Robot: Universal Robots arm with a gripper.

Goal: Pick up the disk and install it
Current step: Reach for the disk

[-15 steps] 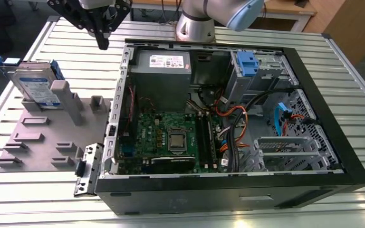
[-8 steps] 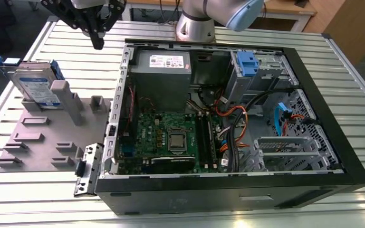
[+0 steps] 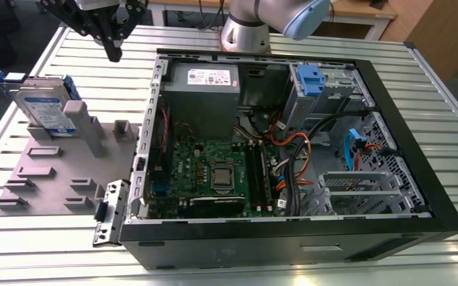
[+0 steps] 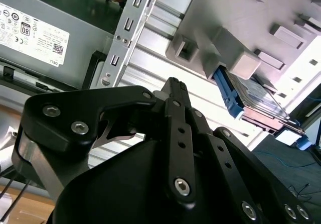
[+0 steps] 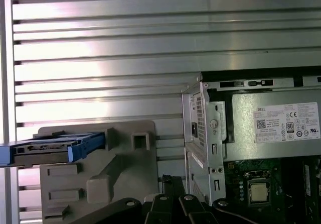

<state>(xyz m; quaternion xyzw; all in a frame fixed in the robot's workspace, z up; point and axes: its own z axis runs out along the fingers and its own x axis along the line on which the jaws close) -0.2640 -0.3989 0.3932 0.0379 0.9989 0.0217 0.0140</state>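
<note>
gripper [image 3: 115, 55] hovers over the slatted table [image 3: 30, 256], fingers pressed together, empty; the disk [image 3: 45, 106] stands on edge in the grey fixture [image 3: 54, 179], at its 7 o'clock (exterior view); best open wide first, then straddle the flat faces squarely.

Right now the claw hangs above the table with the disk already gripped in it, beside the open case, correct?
No. The claw hangs above the table beside the open case, but it grips nothing: the disk stands on the grey fixture at the exterior view's left, apart from the claw, as the exterior view shows.
</note>
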